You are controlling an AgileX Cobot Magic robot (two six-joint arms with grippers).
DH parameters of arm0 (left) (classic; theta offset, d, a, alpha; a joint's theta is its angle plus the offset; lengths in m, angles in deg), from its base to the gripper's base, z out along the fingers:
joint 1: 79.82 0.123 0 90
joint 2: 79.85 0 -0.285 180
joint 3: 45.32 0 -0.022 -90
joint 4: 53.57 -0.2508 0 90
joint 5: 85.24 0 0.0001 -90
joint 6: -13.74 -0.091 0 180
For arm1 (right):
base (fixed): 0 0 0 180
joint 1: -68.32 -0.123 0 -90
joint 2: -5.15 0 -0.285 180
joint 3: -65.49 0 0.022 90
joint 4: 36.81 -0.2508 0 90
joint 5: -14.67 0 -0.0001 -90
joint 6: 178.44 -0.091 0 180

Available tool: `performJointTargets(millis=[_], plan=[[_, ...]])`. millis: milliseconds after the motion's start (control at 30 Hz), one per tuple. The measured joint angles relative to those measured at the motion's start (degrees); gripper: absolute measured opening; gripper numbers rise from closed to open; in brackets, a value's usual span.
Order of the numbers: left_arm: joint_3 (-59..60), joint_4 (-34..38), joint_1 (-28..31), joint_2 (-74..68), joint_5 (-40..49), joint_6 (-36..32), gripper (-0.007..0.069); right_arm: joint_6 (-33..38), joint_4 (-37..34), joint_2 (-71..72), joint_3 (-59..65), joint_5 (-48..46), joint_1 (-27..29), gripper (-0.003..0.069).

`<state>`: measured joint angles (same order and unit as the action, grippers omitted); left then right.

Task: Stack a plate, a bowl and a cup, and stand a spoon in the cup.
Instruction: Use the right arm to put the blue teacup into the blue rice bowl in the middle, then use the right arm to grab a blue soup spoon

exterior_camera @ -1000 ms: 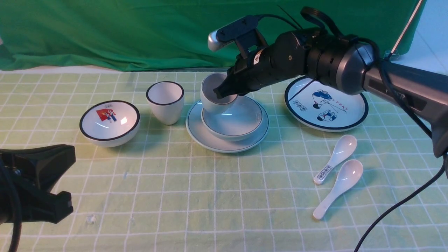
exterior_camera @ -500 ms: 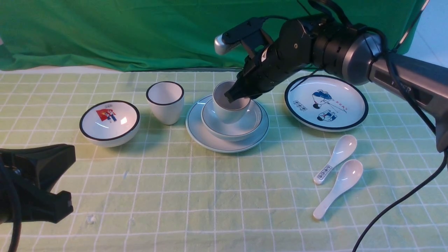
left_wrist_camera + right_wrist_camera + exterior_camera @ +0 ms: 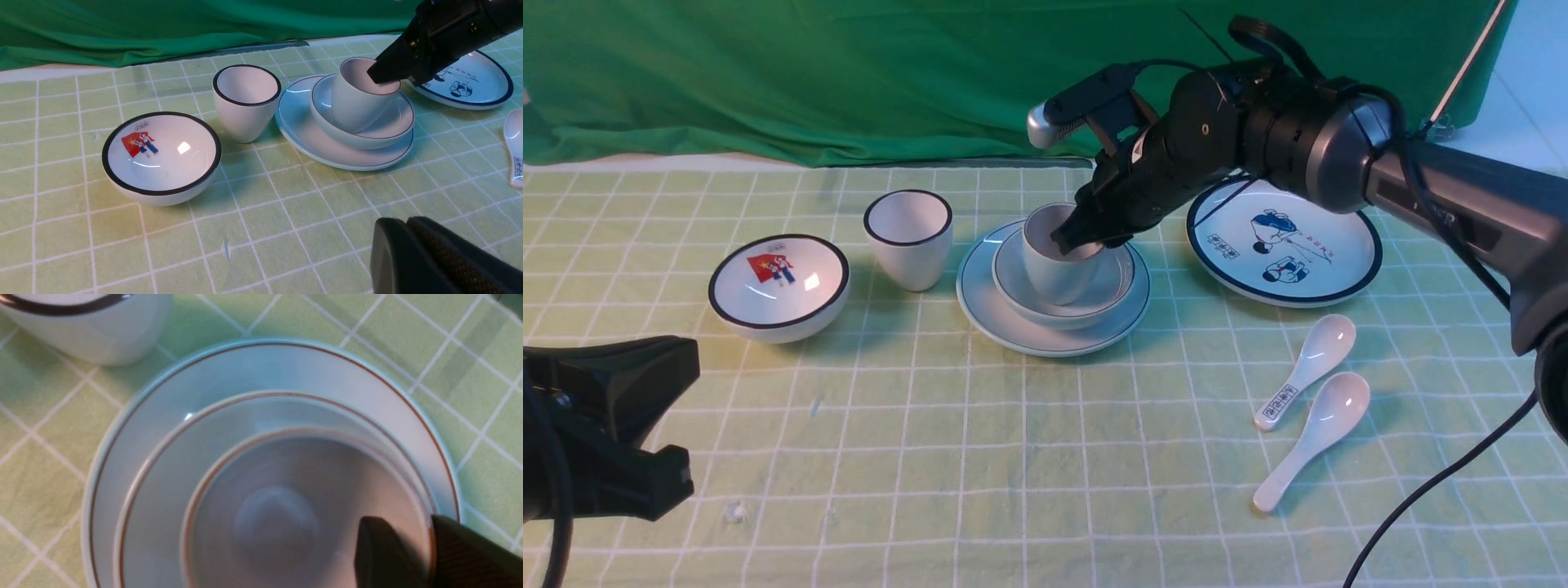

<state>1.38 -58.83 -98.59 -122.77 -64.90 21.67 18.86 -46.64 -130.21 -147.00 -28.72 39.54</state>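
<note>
pale bluish cup (image 3: 1054,276), thin rim perhaps brown; green white-gridded cloth (image 3: 1013,425)

Green cloth (image 3: 1013,457): plate (image 3: 980,314), picture bowl (image 3: 778,286), rimmed cup (image 3: 908,241), cartoon plate (image 3: 1311,265), spoon (image 3: 1308,447), printed spoon (image 3: 1308,366).

The pale bluish plate (image 3: 982,304) lies flat, a thin dark line round its rim. The matching bowl (image 3: 1112,282) sits upright on it, centred. The handleless cup (image 3: 1054,278) stands upright inside the bowl. The plain white spoon (image 3: 1313,437) lies well apart at four o'clock from the plate, scoop up, handle pointing to seven o'clock.
</note>
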Motion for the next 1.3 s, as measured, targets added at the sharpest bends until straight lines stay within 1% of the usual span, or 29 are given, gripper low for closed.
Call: performJointTargets(millis=[33,100,200,267,300,333,400,533,633,667,700,767,833,867,967,1033,1067,1133,1300], plan=[[0.0,0.0,0.0,0.0,0.0,0.0,0.0014,0.0,0.0,0.1,-0.3,0.0,0.0,0.0290],[0.0,0.0,0.0,0.0,0.0,0.0,0.0014,0.3,0.0,1.0,-1.3,-1.5,0.0,0.0367],[0.0,0.0,0.0,0.0,0.0,0.0,0.0014,2.8,0.0,3.4,-3.9,-6.7,0.0,0.0418],[0.0,0.0,0.0,0.0,0.0,0.0,0.0015,7.2,0.6,7.1,-6.5,-13.0,0.1,0.0428],[0.0,0.0,0.0,0.0,0.0,0.0,0.0015,7.6,0.8,7.1,-6.5,-13.6,0.1,0.0428],[0.0,0.0,0.0,0.0,0.0,0.0,0.0015,11.4,1.7,10.0,-7.6,-18.1,0.2,0.0430],[0.0,0.0,0.0,0.0,0.0,0.0,0.0015,16.1,2.4,13.2,-7.6,-23.4,1.3,0.0430],[0.0,0.0,0.0,0.0,-0.1,0.0,0.0015,19.0,2.7,16.3,-3.6,-25.1,4.6,0.0426],[0.0,0.0,0.0,0.0,-0.1,0.0,0.0015,25.0,3.5,17.8,8.0,-25.7,8.3,0.0388],[0.0,0.0,0.0,0.0,-0.1,0.0,0.0015,27.0,3.7,18.1,12.2,-25.7,8.8,0.0381],[0.0,0.0,0.0,0.0,-0.1,0.0,0.0015,30.9,3.8,18.5,17.3,-24.6,9.2,0.0374],[0.0,0.0,0.0,0.0,-0.1,0.0,0.0015,36.5,3.7,19.5,24.4,-20.6,9.1,0.0373],[0.0,0.0,0.0,0.0,-0.1,0.0,0.0015,42.5,3.2,21.0,30.9,-14.1,8.5,0.0374],[0.0,-0.1,0.0,0.0,-0.1,0.0,0.0015,44.2,3.0,21.5,33.0,-12.3,8.2,0.0372],[0.0,-0.2,0.0,0.0,-0.2,0.0,0.0015,48.3,2.8,22.2,39.0,-5.6,7.4,0.0372],[0.0,-0.3,0.0,0.0,-0.2,0.0,0.0015,49.7,2.7,22.2,41.0,-3.7,7.4,0.0372],[0.0,-0.3,0.0,0.0,-0.2,0.0,0.0015,52.2,2.8,22.2,42.9,-2.2,7.4,0.0372],[0.0,-0.3,0.0,0.0,-0.2,0.0,0.0015,53.7,2.8,22.2,43.8,-1.5,7.4,0.0372],[0.0,-0.3,0.0,0.0,-0.3,0.0,0.0015,54.6,2.8,22.2,43.8,-1.3,7.4,0.0372]])
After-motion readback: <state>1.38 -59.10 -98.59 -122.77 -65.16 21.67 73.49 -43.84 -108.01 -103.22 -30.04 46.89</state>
